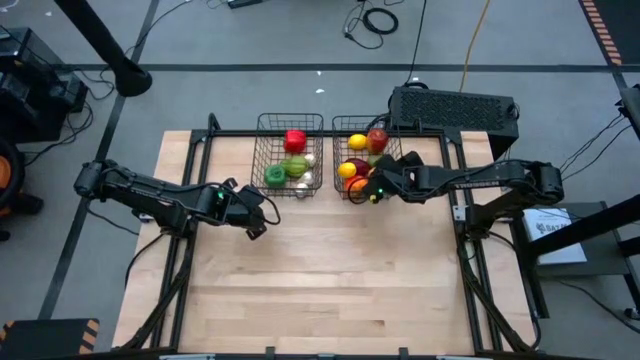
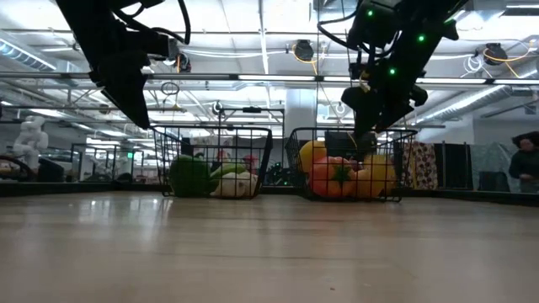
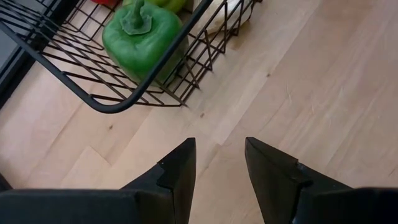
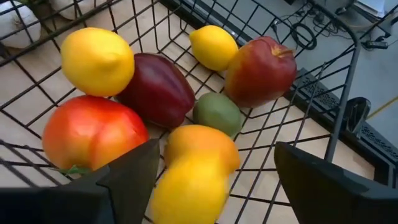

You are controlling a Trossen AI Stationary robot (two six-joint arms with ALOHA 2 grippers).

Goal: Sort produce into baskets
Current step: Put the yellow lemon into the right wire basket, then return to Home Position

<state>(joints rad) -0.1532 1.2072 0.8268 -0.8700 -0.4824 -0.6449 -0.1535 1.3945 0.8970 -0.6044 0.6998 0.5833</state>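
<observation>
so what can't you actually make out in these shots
- Left basket, high view: items under the red pepper too small to name.
- Right basket, right wrist view: near side hidden by right gripper.
- Left gripper, left wrist view: basket cut off by the edge.

Pale wood counter (image 1: 330, 280), boards running crosswise, a dark metal frame along its edges, and behind its far right corner sits a black box (image 1: 455, 108) with a perforated top. Grey floor all round, with black cables (image 1: 375, 20) coiled on it and a yellow cable (image 1: 472, 45) trailing to the box. Far across the room, a person (image 2: 524, 164) at the right edge.
</observation>
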